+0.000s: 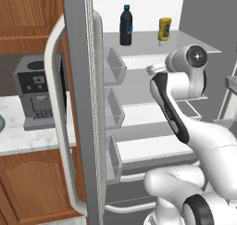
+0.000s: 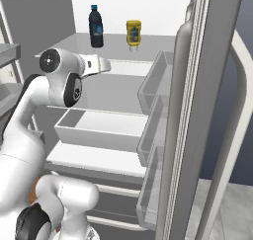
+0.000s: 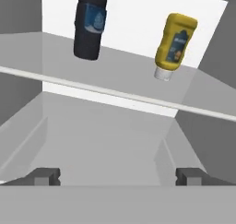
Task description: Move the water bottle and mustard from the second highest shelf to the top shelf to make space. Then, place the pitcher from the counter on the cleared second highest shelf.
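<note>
The dark water bottle (image 1: 126,25) (image 2: 96,25) (image 3: 91,25) and the yellow mustard (image 1: 164,28) (image 2: 133,34) (image 3: 175,43) stand side by side on the top shelf (image 1: 190,42) (image 2: 153,49) (image 3: 115,93) of the open fridge; the mustard rests cap down. My gripper (image 1: 151,70) (image 2: 106,64) (image 3: 119,176) is open and empty, just below that shelf's front edge, over the bare second highest shelf (image 1: 139,62) (image 2: 118,93) (image 3: 106,135). The pitcher is out of view. The counter (image 1: 32,138) lies left of the fridge.
The left fridge door (image 1: 83,103) stands open with several bins (image 1: 113,66); the right door (image 2: 207,110) with bins (image 2: 155,76) is open too. A white drawer (image 2: 99,128) sits below the shelves. A coffee machine (image 1: 37,94) stands on the counter.
</note>
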